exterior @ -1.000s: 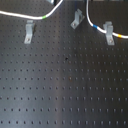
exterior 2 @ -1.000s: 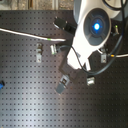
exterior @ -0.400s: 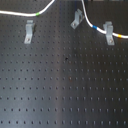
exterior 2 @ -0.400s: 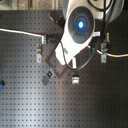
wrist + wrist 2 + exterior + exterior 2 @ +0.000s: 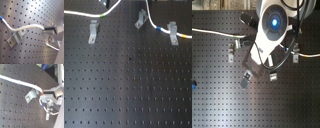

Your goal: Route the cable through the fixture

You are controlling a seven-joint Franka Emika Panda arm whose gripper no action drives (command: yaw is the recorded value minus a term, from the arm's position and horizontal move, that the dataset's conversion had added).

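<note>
The white cable point(image 5: 154, 24) runs in from the first exterior view's left past a green band. It rises out of the top of the frame, then comes down past a blue band to a yellow one. The fixture point(image 5: 140, 19), a short slanted grey clip, stands between the two rising parts, with the cable not in it. In both wrist views my gripper point(image 5: 46, 29) point(image 5: 44, 93) is shut on the cable point(image 5: 27, 27) point(image 5: 20, 82), just beside the fixture point(image 5: 15, 38) point(image 5: 31, 95). In the second exterior view the arm point(image 5: 272, 30) hides the fixture.
A taller clip point(image 5: 93, 34) point(image 5: 234, 48) stands at the first exterior view's left, below the cable. Another clip point(image 5: 171, 33) point(image 5: 295, 54) at the first exterior view's right has the cable running through it. Everything rests on a black perforated board point(image 5: 129, 90).
In the second exterior view the arm has swung to the left and a little up with the cable. The clips have not moved.
</note>
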